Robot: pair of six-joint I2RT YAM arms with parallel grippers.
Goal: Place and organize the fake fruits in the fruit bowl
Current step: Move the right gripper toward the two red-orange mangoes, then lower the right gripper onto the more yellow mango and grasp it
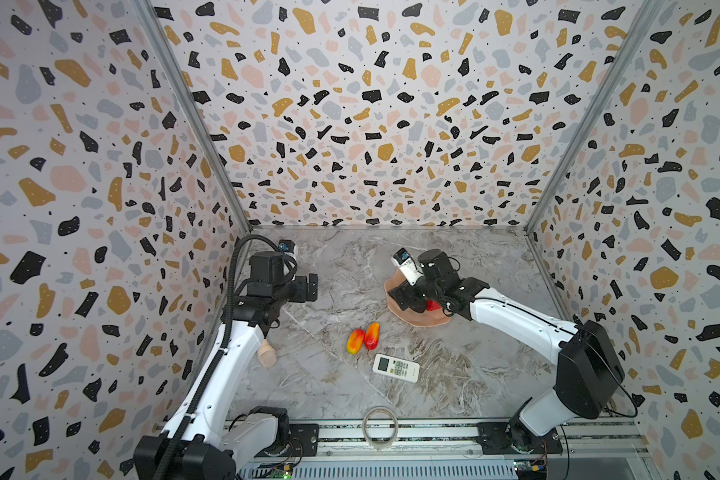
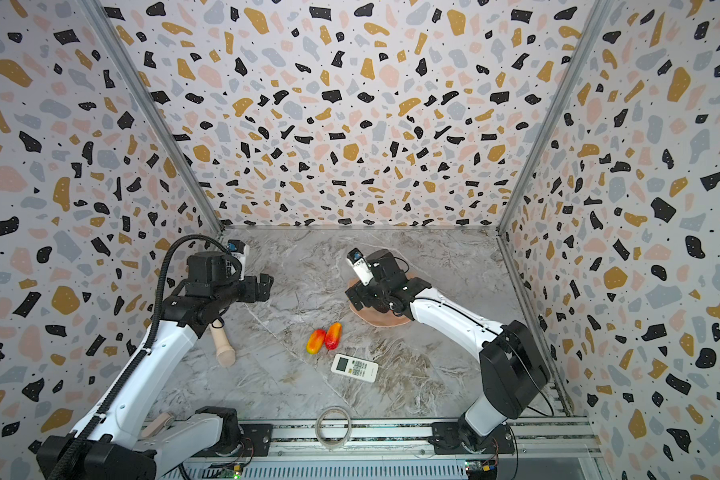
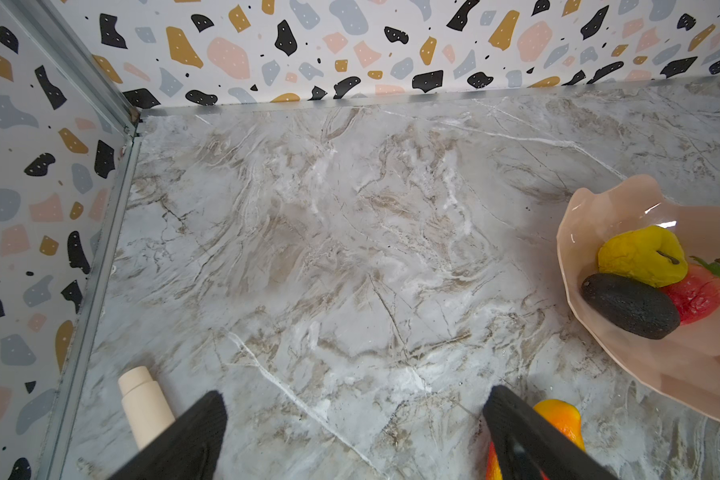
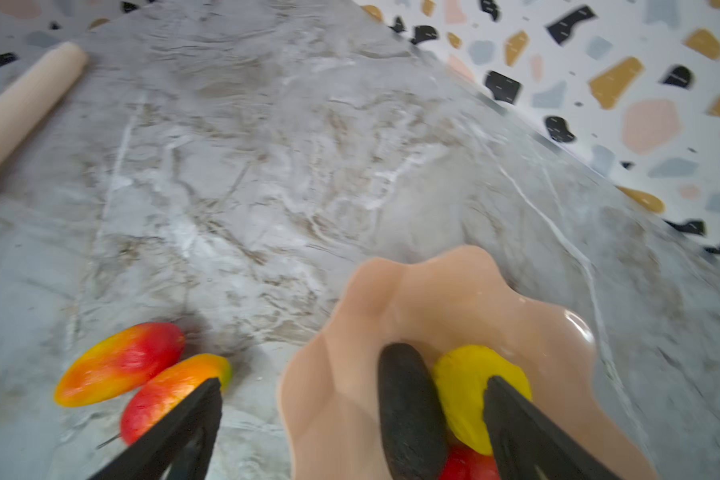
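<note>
The salmon-pink fruit bowl [image 1: 416, 318] [image 2: 381, 319] sits right of the table's middle. In the left wrist view it [image 3: 703, 374] holds a bumpy yellow fruit [image 3: 641, 255], a dark oval fruit [image 3: 630, 305] and a red strawberry [image 3: 701, 293]. My right gripper [image 4: 353, 382] [image 1: 406, 300] hangs open just over the bowl, holding nothing; the dark fruit [image 4: 408, 411] lies between its fingers and the yellow fruit [image 4: 470, 386] lies by one finger. Two mangoes [image 1: 355, 341] [image 1: 372, 336] lie side by side on the table, in front and left of the bowl. My left gripper [image 3: 356, 392] [image 1: 310, 286] is open and empty, over the left of the table.
A white remote control [image 1: 395, 368] lies in front of the mangoes. A clear tape ring [image 1: 380, 428] rests at the front rail. A pale wooden pin [image 2: 224, 345] lies under the left arm. Patterned walls close three sides.
</note>
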